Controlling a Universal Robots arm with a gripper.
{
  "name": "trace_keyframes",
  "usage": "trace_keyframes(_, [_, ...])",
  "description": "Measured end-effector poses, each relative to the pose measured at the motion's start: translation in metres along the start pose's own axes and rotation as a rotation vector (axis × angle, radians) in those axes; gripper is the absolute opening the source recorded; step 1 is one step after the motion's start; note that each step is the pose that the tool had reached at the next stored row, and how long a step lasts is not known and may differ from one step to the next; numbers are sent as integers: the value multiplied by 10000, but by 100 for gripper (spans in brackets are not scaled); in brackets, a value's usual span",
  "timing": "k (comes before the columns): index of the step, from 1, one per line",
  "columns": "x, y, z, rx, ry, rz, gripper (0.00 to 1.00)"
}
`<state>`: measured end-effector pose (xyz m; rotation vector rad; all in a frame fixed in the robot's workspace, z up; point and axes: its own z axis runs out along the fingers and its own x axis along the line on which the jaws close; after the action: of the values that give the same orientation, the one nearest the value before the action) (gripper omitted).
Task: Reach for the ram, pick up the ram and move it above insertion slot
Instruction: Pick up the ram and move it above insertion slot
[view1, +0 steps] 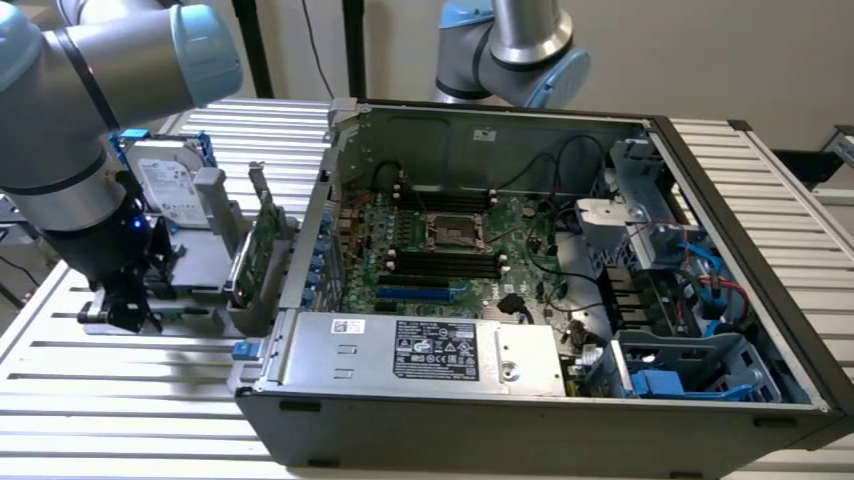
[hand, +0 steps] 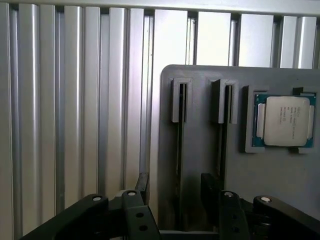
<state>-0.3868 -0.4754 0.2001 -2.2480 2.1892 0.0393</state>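
Claw (view1: 127, 315) low at exterior view's left, over grey holder (view1: 200, 268) beside open computer case (view1: 534, 430). On wrist view I see fingers (hand: 142, 185) apart, nothing clamped, straddling holder slot. Ram (hand: 180, 150) stands edge-on in that slot, thin dark strip. Processor chip (hand: 282, 120) in holder nearby.
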Motion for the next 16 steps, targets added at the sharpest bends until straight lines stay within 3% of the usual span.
trace_keyframes(1, [-1, 0, 2, -1, -1, -1, 51])
trace_keyframes(3, [-2, 0, 11, 0, -4, 0, 39])
trace_keyframes(4, [-2, 0, 15, 0, -6, 0, 39])
trace_keyframes(8, [-4, 0, 24, -1, -17, 0, 21])
trace_keyframes(16, [-7, -1, 26, 1, -19, 17, 13])
